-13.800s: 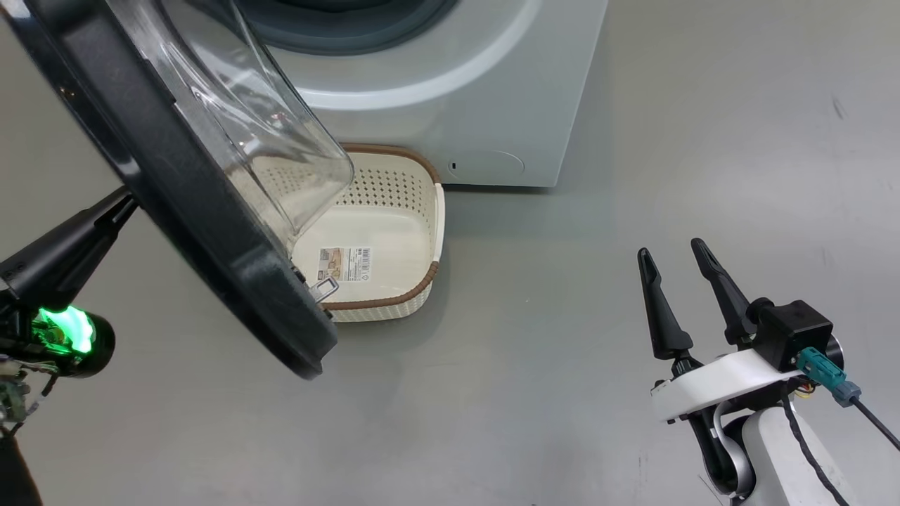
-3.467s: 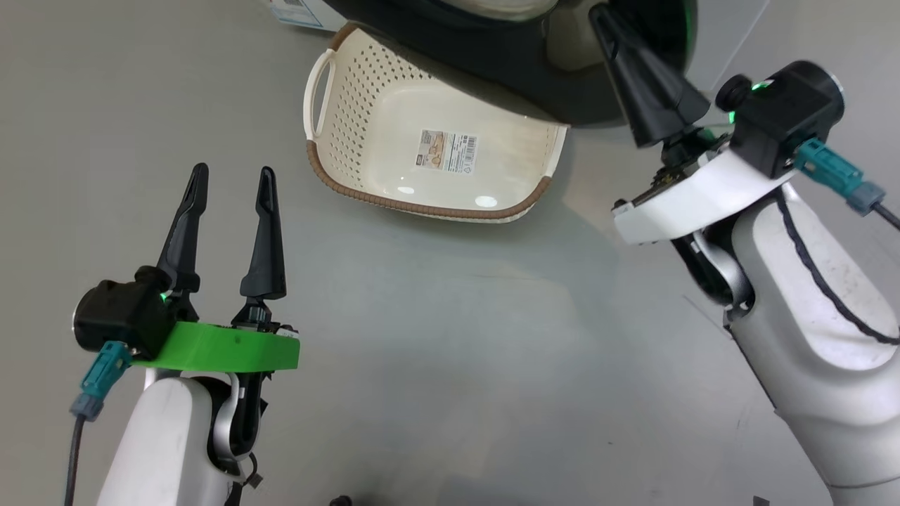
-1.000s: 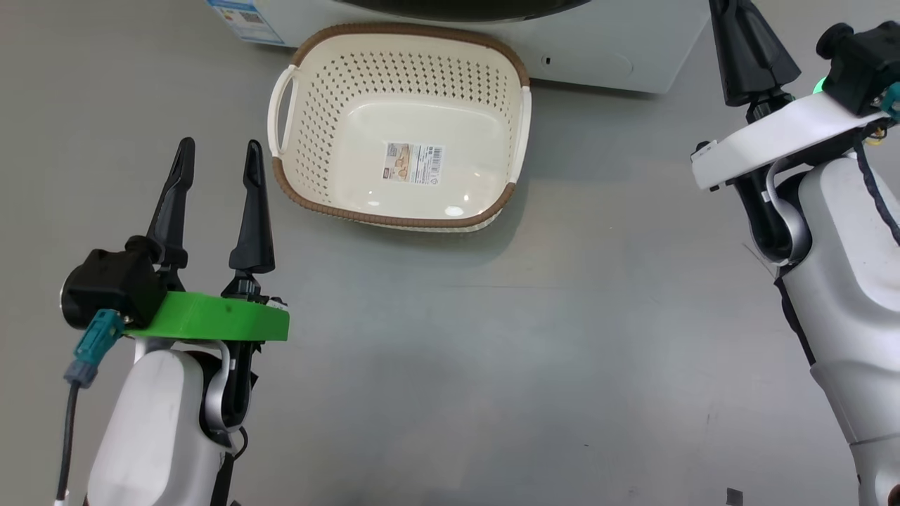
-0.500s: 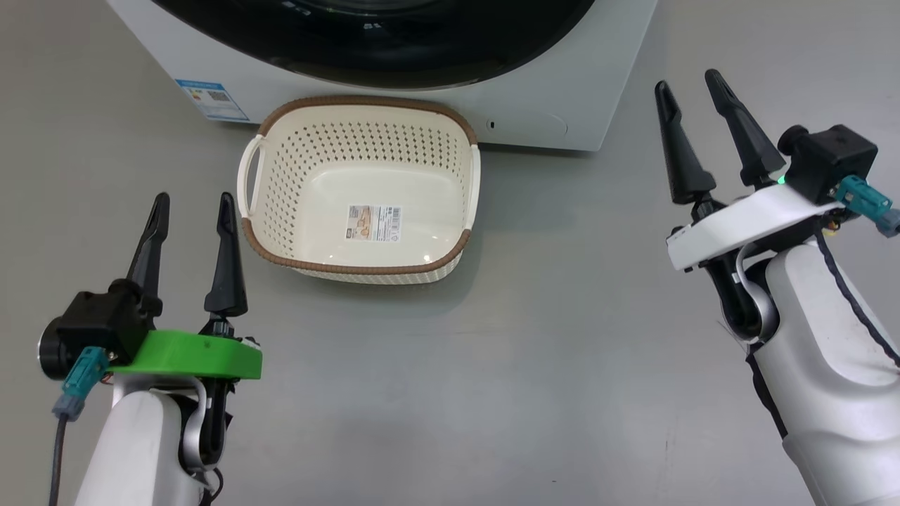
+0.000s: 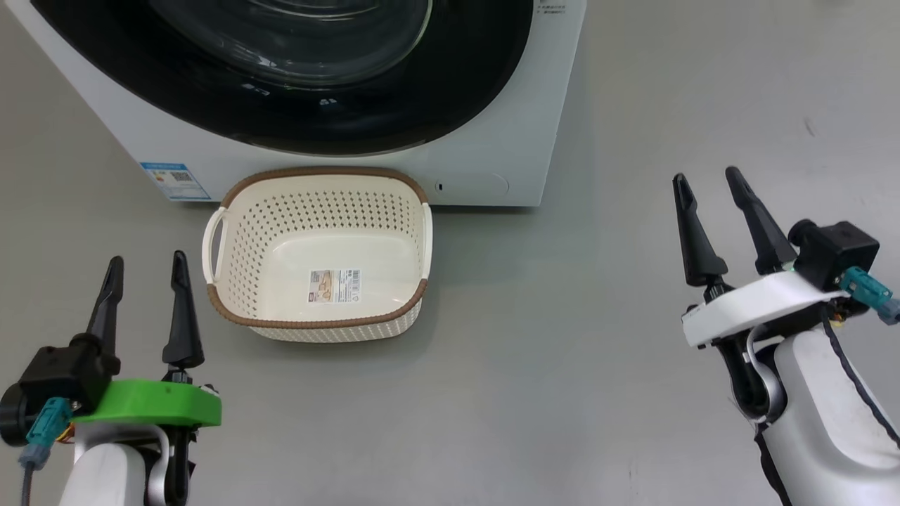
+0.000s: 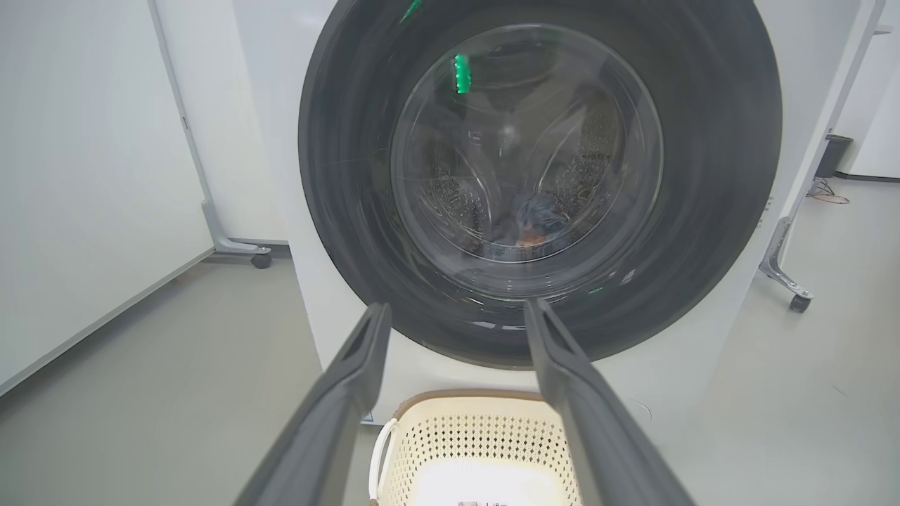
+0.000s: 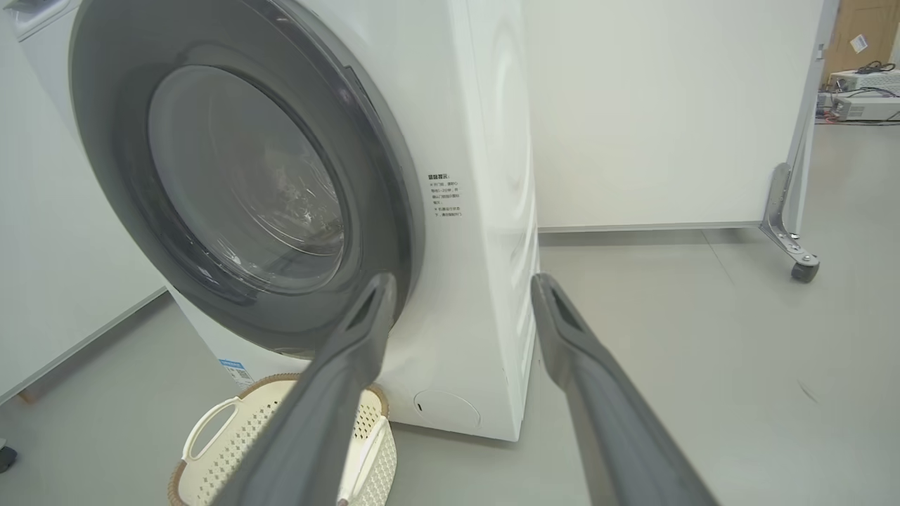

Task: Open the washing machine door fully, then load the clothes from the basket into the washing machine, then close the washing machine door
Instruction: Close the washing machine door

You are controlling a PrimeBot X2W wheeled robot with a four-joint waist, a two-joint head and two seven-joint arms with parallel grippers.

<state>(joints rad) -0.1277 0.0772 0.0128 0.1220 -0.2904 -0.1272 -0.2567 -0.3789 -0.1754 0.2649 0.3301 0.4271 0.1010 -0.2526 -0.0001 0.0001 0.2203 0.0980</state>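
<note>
The washing machine stands at the top of the head view. The washing machine door, black-rimmed with a glass bowl, lies flush against its front. Through the glass I see the clothes as a bluish heap with an orange patch in the drum. The basket sits on the floor before the machine, holding nothing but its bottom sticker. My left gripper is open at the lower left, just left of the basket. My right gripper is open at the right, well away from the machine.
A blue label marks the machine's lower left corner. White partition panels on castors stand behind and beside the machine, another castor on its left. Grey floor spreads to the right of the basket.
My right gripper went from shut to open and came back from the machine's front. The head camera tilted up, so more of the closed door shows. The left gripper opened.
</note>
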